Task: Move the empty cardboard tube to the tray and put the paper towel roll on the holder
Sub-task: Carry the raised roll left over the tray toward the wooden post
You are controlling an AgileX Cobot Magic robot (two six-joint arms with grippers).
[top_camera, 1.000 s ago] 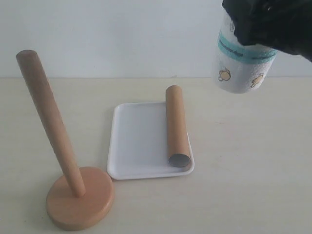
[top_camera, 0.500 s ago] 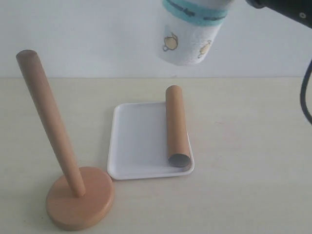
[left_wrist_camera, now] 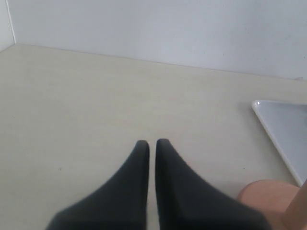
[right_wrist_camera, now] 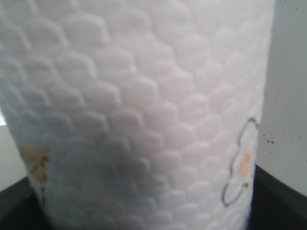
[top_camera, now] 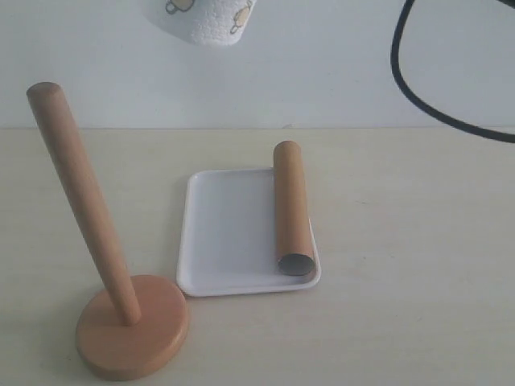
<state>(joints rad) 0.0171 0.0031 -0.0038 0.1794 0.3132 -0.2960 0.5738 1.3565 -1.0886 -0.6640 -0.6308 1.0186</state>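
Note:
The paper towel roll [top_camera: 201, 20] hangs high above the table, left of centre, only its lower end showing at the top edge of the exterior view. Its embossed white surface [right_wrist_camera: 144, 105] fills the right wrist view, and my right gripper [right_wrist_camera: 144, 211] is shut on it, dark finger parts showing at both lower corners. The wooden holder [top_camera: 96, 241] stands bare at the front left, its dowel leaning. The brown cardboard tube [top_camera: 291, 207] lies along the right side of the white tray [top_camera: 225, 233]. My left gripper [left_wrist_camera: 152, 143] is shut on nothing, low over the table.
A black cable [top_camera: 418, 96] loops down at the upper right. In the left wrist view the tray corner [left_wrist_camera: 283, 129] and the holder's base [left_wrist_camera: 264, 196] lie beside the gripper. A pale wall stands behind the table.
The paper towel roll has travelled left and upward, from the upper right to above the tray and now nearly out of the top edge. The right arm has left the exterior view.

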